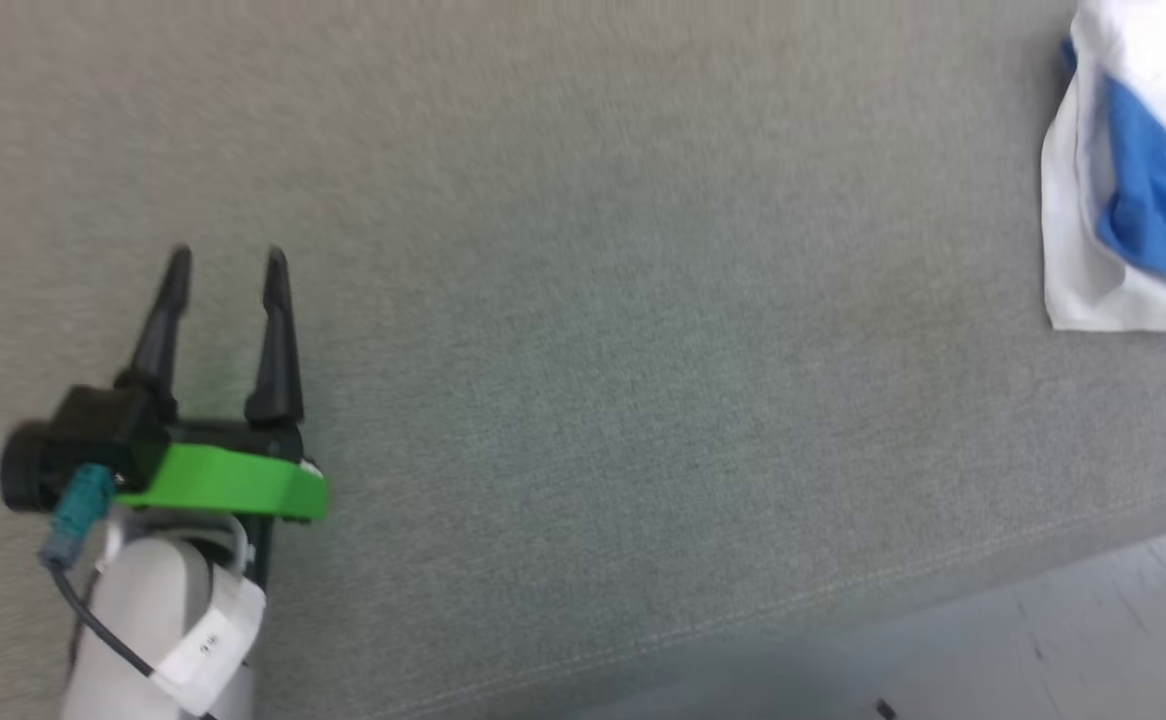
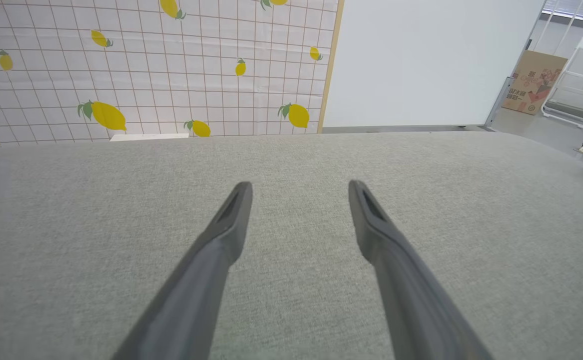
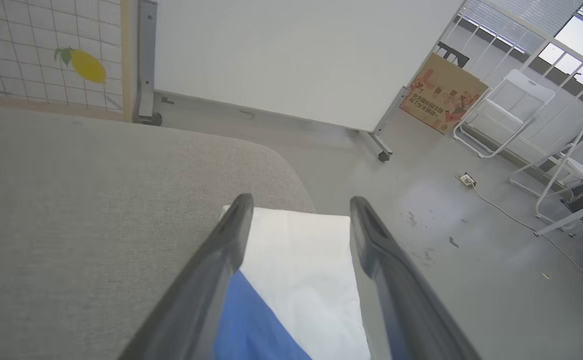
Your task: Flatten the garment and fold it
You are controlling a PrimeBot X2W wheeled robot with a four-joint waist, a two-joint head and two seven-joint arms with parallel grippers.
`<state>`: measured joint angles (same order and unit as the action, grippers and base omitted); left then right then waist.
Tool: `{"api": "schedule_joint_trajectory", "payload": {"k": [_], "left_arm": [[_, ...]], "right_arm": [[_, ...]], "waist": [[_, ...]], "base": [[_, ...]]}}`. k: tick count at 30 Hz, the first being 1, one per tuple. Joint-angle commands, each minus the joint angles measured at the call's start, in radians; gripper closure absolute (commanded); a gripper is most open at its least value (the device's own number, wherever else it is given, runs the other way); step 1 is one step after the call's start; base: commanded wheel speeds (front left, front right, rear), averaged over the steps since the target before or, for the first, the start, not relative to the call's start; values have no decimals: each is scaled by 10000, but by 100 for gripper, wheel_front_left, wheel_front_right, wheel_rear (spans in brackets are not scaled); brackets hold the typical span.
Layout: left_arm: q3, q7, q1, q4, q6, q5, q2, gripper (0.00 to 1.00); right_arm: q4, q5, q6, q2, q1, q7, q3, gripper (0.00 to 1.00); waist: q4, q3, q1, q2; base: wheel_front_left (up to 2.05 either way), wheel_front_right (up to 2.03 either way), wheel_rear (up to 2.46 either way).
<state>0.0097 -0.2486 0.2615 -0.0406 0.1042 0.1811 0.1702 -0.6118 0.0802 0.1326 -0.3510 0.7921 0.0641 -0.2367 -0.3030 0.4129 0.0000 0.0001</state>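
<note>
Right jaws spread wide apart, clamped on nothing, seen in the right wrist view along two long dark right fingers (image 3: 206,290). Framed between those fingers and lower than them, the garment (image 3: 301,265): a soft T-shirt, folded flat, white cloth with a royal-blue wedge nearest the camera. Contact between fingers and cloth impossible to tell. Garment lying by the rounded end of a broad grey woven-fabric surface (image 3: 96,200), its far edge straight and close to the drop toward the floor.

Left jaws also wide apart, over bare grey fabric, at the lower left of the head view. Two dark tapered left fingers (image 1: 273,340) pointing up the picture, set on a bright green bracket (image 1: 233,485) atop a pale rounded forearm (image 1: 153,620), with a teal plug and a black cable at the side. Well apart from the garment, which lies across the surface at the upper right edge of the head view, white folds wrapped around a blue patch. Head view slightly blurred.

Farther out in the right wrist view: a pale grey scuffed floor (image 3: 471,260), a large white panel on castors (image 3: 296,55), a printed brown cardboard box (image 3: 444,92) leaning against a railing, and white metal folding racks (image 3: 506,110). Behind the surface in the left wrist view, a white gridded wall covering with yellow lemons (image 2: 146,65).
</note>
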Motion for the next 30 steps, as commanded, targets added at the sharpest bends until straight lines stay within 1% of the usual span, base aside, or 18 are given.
{"api": "schedule_joint_trajectory", "payload": {"k": [1,8,13,19,25,30], "left_arm": [[-24,-67,-135,-136,-26,193,-118,0],[-317,-124,-448,-822,60,391,-555,0],[-348,-128,-564,-937,89,487,-821,0],[-436,-130,-795,-1162,131,460,-990,0],[-453,-130,-943,-1358,150,449,-1089,0],[-496,-131,-1028,-1459,156,471,-1146,0]], "right_arm": [[305,-314,-19,102,-329,163,229,0],[2633,-2045,-19,426,-2362,422,1239,0],[4028,-2671,-19,838,-3776,422,1549,0],[5034,-2784,-19,1414,-5237,635,1785,0],[5505,-2514,-19,1978,-6241,873,1744,0],[5634,-2190,-19,2313,-6876,1057,1715,0]], "waist": [[687,-1317,0,-1],[1483,-2487,0,-1],[1971,-2945,0,-1],[2408,-3296,0,-1],[2752,-3449,0,-1],[2938,-3480,0,-1]], "base": [[0,0,0],[0,0,0],[0,0,0],[0,0,0],[0,0,0],[0,0,0]]}}
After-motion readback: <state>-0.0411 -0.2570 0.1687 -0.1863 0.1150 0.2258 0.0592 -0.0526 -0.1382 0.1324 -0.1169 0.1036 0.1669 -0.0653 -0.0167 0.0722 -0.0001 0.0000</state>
